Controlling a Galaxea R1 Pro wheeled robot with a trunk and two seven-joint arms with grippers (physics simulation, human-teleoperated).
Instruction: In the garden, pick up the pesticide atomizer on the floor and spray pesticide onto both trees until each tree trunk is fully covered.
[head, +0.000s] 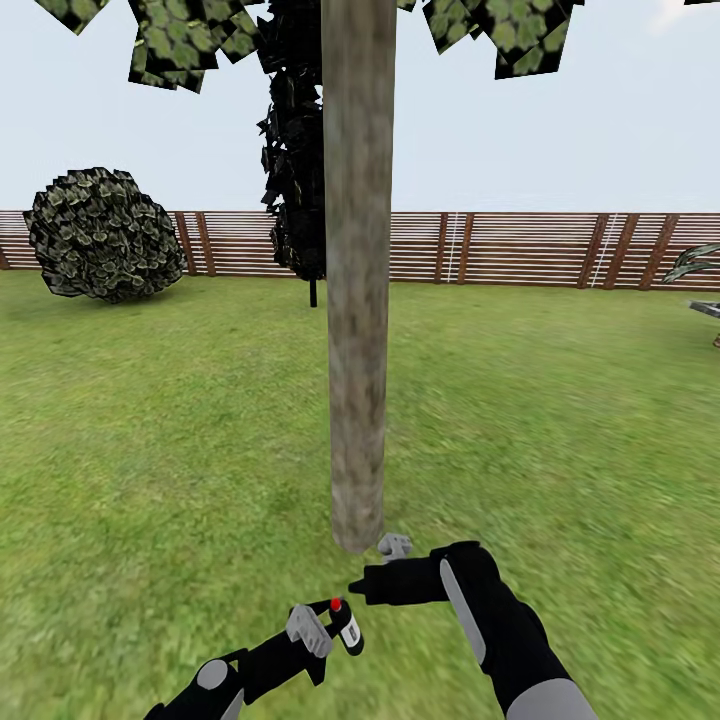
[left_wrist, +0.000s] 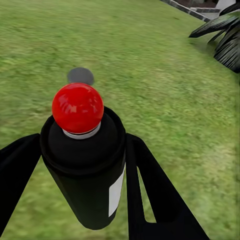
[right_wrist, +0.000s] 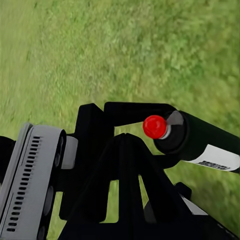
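The left gripper (left_wrist: 80, 170) holds a black spray can (left_wrist: 87, 175) with a red button, near the tree trunk (head: 357, 300). It looks light and smooth; grip its middle. I cannot tell the right gripper (head: 365, 585).

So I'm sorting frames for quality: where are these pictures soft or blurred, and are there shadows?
Head view: the thick grey-brown tree trunk is smeared, the grass lawn streaky nearby, and no cast shadow shows at its base. Left wrist view: the black canister with the red ball top is crisp, with a small highlight. Right wrist view: grass blurs toward one edge.
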